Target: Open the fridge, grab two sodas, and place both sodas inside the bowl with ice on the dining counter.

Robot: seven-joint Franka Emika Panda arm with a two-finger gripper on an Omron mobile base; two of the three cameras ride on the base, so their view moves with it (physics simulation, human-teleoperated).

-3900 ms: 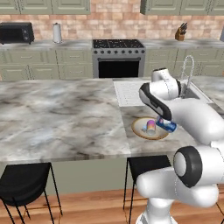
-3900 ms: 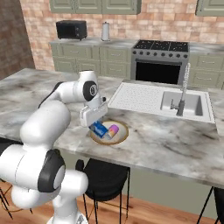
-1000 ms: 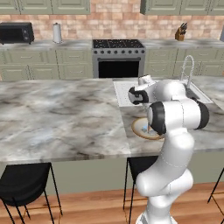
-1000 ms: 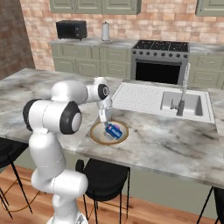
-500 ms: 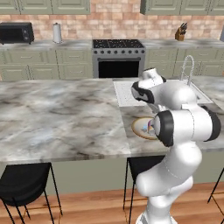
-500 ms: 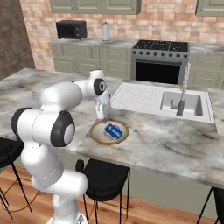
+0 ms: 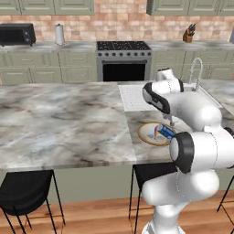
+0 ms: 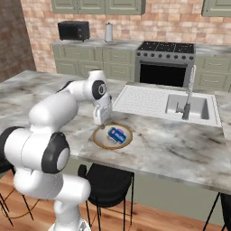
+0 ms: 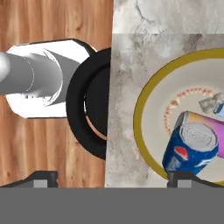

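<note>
A steel sink with a curved tap is sitting sunk in the island top, a ribbed drainboard lying just beside it. Against the brick wall a black-fronted stove is standing between pale green cabinets. A black microwave and a white paper-towel roll are resting on the wall counter, a knife block standing farther along. Black stools are waiting under the island's edge on the wooden floor
</note>
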